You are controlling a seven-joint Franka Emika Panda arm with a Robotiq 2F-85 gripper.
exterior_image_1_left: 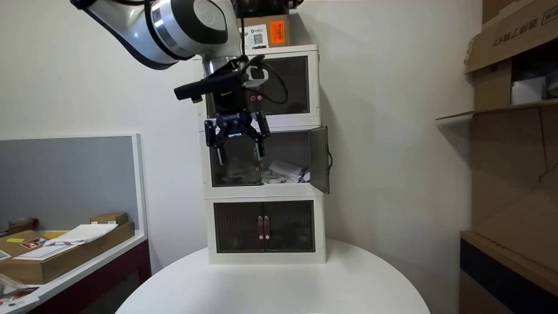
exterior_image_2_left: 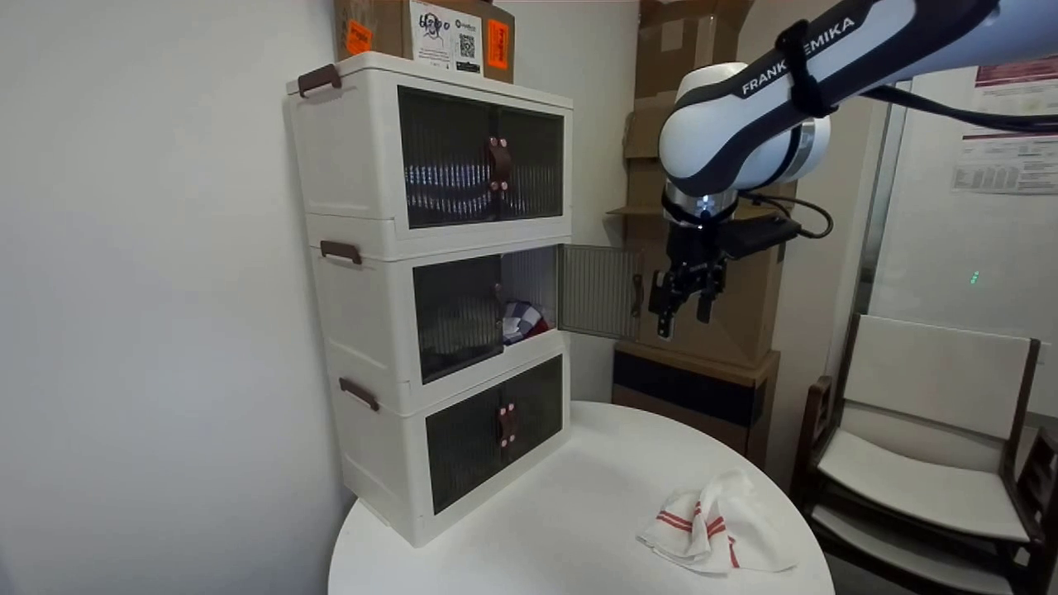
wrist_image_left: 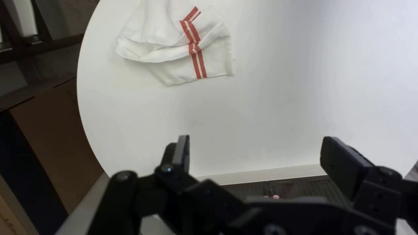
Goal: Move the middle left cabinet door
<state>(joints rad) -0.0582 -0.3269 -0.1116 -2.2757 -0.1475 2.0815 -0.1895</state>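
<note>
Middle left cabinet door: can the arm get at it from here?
Probably yes, with a move closer: the gripper is open, nothing visible stands between it and the shut middle left door, and the right door beside that stands open to the side.

Cabinet: smooth, plastic-looking, low sheen. Middle left door: ribbed, see-through; glass or plastic undetermined. Table: smooth, satin finish. Towel: matt cloth. Box: matt cardboard, paper label. Arm: glossy, shiny metal ring. Gripper: mostly matt.
</note>
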